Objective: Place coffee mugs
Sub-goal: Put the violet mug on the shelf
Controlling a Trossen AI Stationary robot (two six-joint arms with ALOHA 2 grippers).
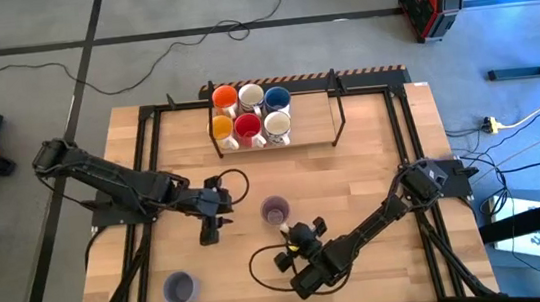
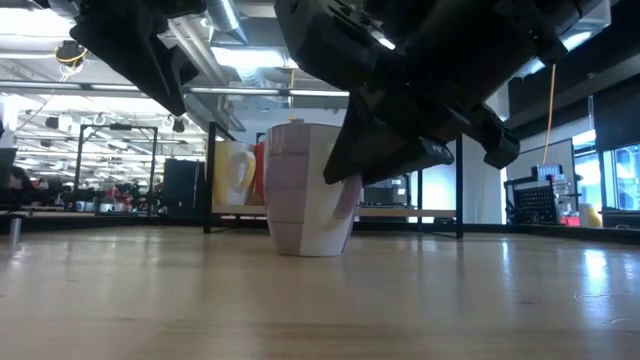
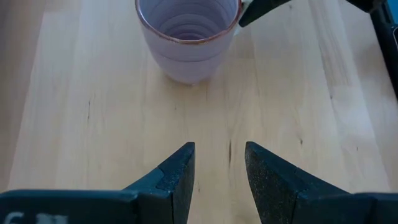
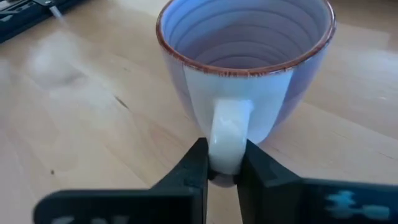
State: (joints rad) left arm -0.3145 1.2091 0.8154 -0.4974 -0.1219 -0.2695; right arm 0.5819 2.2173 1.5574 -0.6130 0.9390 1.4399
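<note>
The right gripper (image 4: 222,163) pinches the pale curved handle of a glossy pale purple mug with a thin brown rim (image 4: 245,65), one dark finger (image 4: 189,171) on each side of the handle and the mug's body standing upright on the light wooden table (image 4: 81,124) just beyond the fingertips. From above, this mug (image 1: 275,210) sits near the middle of the table (image 1: 373,170), with the right gripper (image 1: 287,234) touching it on the front side. The left gripper (image 1: 210,232) hangs well above the wood, its two fingers (image 3: 180,171) a narrow gap apart and holding nothing; the same purple mug (image 3: 188,38) stands apart from them, straight ahead of the fingertips. A second pale purple mug (image 1: 179,288) stands alone near the front left corner, well apart from both grippers. Six more glossy mugs, one orange, one yellow, two white, one red and one blue, are grouped in the black metal rack (image 1: 337,114) at the far edge, the red mug (image 1: 247,126) among them.
</note>
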